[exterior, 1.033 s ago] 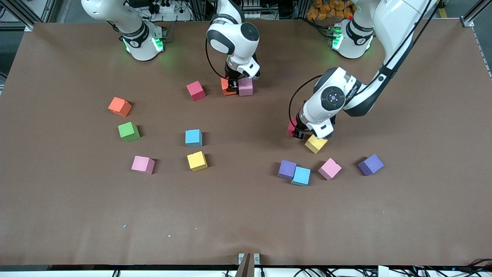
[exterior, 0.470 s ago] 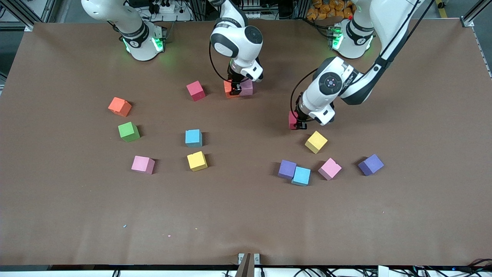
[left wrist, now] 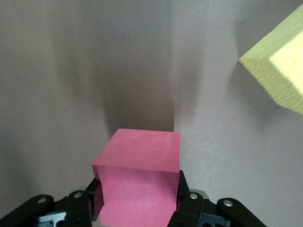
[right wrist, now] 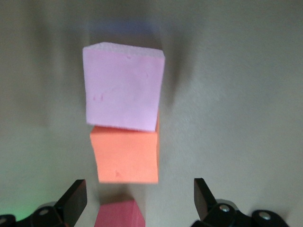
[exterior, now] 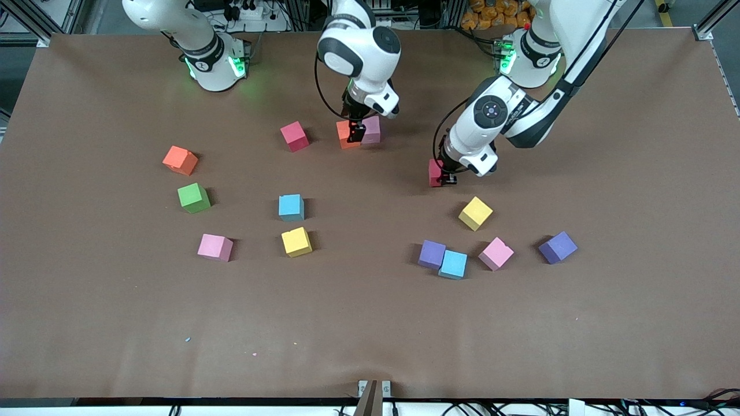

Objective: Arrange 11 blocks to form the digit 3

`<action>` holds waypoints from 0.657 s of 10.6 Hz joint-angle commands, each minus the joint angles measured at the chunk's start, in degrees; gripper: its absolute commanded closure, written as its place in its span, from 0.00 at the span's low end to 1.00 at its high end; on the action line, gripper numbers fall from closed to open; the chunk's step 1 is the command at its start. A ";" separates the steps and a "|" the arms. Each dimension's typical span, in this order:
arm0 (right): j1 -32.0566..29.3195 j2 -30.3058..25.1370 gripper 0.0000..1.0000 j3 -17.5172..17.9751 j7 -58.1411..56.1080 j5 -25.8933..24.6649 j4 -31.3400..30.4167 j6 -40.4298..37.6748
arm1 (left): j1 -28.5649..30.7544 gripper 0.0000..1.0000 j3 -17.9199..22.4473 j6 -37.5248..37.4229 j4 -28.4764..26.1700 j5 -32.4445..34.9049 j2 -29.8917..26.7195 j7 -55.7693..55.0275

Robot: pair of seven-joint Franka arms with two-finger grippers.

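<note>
Partly hidden or cropped items
Red block point(exterior: 435, 173) half covered by left tool point(exterior: 448, 180); yellow block point(left wrist: 279, 71) cut at left wrist frame edge.

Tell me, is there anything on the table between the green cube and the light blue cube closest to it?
No. In the front view, only bare brown table separates the green cube from that light blue cube.

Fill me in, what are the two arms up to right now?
The left gripper is shut on a red block, carrying it above the table. The right gripper, fingers open, hangs over an orange block that touches a pink block. The other cubes lie scattered; no digit 3 yet.
</note>
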 commanded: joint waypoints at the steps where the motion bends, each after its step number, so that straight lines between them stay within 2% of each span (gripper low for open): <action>1: -3.16 -6.07 0.00 0.15 4.43 -0.76 -4.85 -0.98 | 0.25 1.00 -2.63 2.53 -1.78 -1.39 -1.50 -4.33; 4: -4.22 -11.52 0.00 0.15 20.50 1.94 -11.62 -3.17 | -1.77 1.00 -4.04 3.85 -1.86 -1.39 -0.89 -9.61; 7: -8.95 -13.47 0.00 0.15 30.80 10.62 -17.51 -2.04 | -6.24 1.00 -4.04 6.92 -2.30 -1.48 -0.01 -14.88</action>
